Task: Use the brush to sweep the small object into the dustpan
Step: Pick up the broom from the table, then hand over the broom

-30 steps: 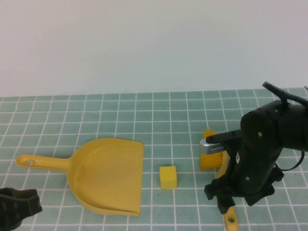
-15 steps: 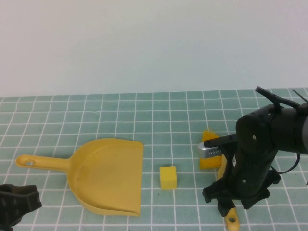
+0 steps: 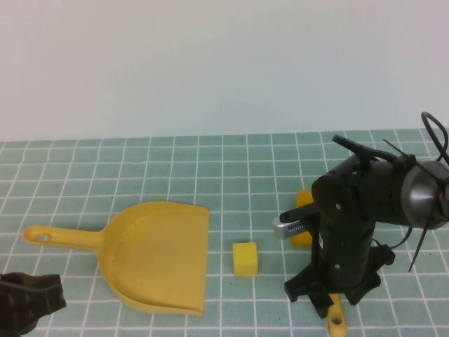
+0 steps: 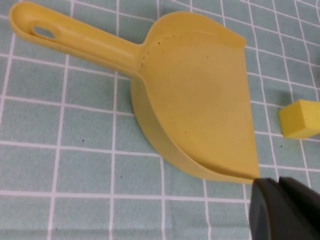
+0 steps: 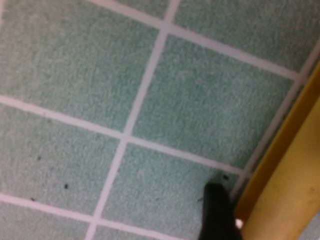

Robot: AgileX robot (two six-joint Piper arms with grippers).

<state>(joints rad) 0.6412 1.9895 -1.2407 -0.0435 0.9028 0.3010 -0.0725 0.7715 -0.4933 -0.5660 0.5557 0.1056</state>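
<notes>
A small yellow cube (image 3: pixel 245 258) lies on the tiled table just right of the yellow dustpan (image 3: pixel 158 253), whose open mouth faces it. The yellow brush lies further right, mostly hidden under my right arm; its bristles (image 3: pixel 303 237) and handle end (image 3: pixel 337 320) show. My right gripper (image 3: pixel 328 302) is low over the brush handle and open, one dark fingertip (image 5: pixel 217 210) right beside the handle (image 5: pixel 285 185). My left gripper (image 3: pixel 24 309) rests at the near left, shut and empty, near the dustpan (image 4: pixel 200 105). The cube also shows in the left wrist view (image 4: pixel 299 118).
Green tiled table surface (image 3: pixel 210 175) with a plain pale wall behind. The dustpan's long handle (image 3: pixel 59 237) points left, with a hanging hole at its end.
My right arm has swung left and lowered over the brush handle. The cube, dustpan, brush and left gripper have not moved.
</notes>
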